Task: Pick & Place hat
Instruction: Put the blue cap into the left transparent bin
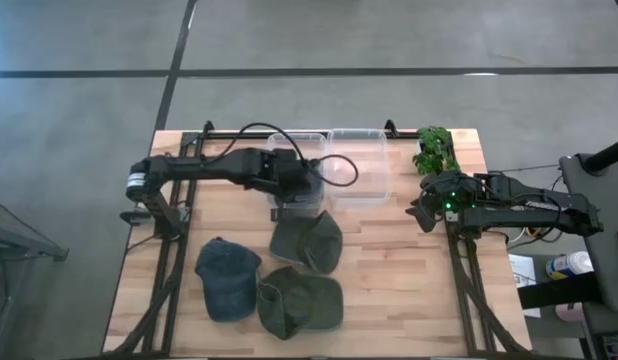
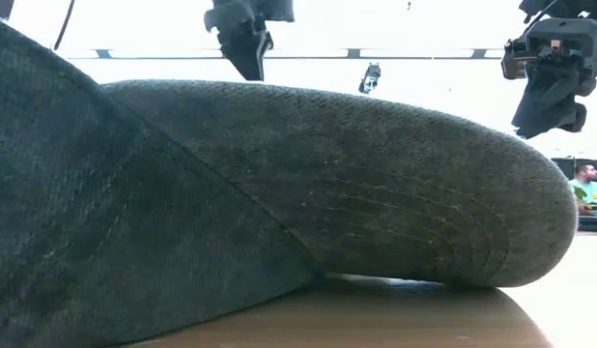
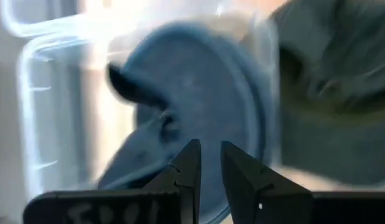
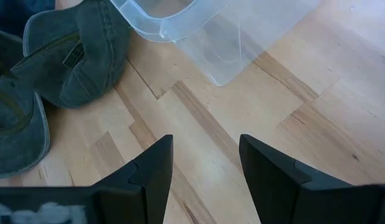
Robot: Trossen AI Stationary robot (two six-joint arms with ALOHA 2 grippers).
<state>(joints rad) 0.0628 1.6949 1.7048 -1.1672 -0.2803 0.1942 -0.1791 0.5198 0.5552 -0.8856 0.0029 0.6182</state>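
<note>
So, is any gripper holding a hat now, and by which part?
Neither. The left gripper hangs over the bin with a blue hat lying loose below its slightly parted fingers. The right gripper waits open above bare table.

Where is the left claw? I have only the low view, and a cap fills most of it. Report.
Observer: The left claw hangs over the left clear bin.
Operator: Tell me what it holds.
Observer: Nothing. Its wrist view shows the fingers slightly apart above a binned blue cap.
Operator: Count the caps outside the bins.
Observer: Three lie on the table: a near green cap, a far green cap and a loose blue cap.
</note>
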